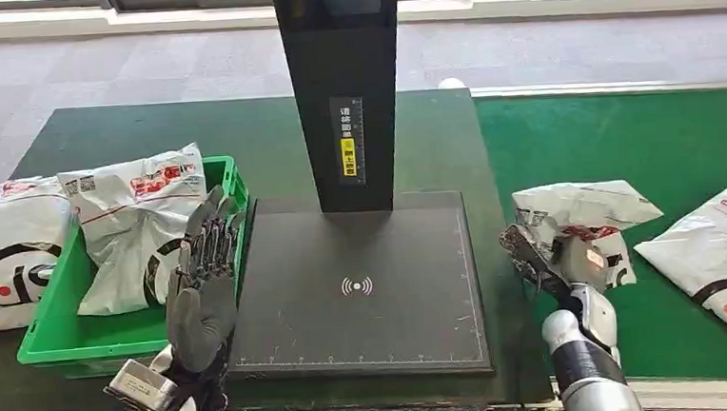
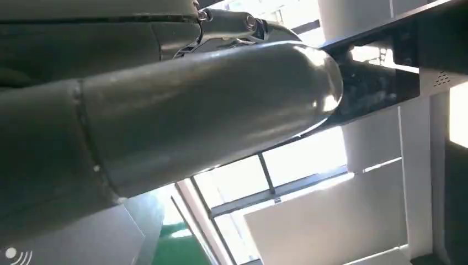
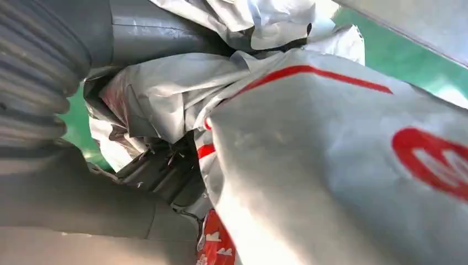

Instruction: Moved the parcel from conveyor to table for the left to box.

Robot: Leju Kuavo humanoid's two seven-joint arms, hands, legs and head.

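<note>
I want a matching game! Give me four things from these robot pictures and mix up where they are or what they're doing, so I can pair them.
Things:
1. right hand
2. left hand
3. green crate
4. black scanner pad

Places or states:
A. lies flat in the middle, under the black post
B. grips a crumpled white parcel on the green conveyor
C. holds a white parcel, at the left of the table
D. raised with fingers apart, holding nothing, beside the crate

Pairs: 1-B, 2-D, 3-C, 4-A
</note>
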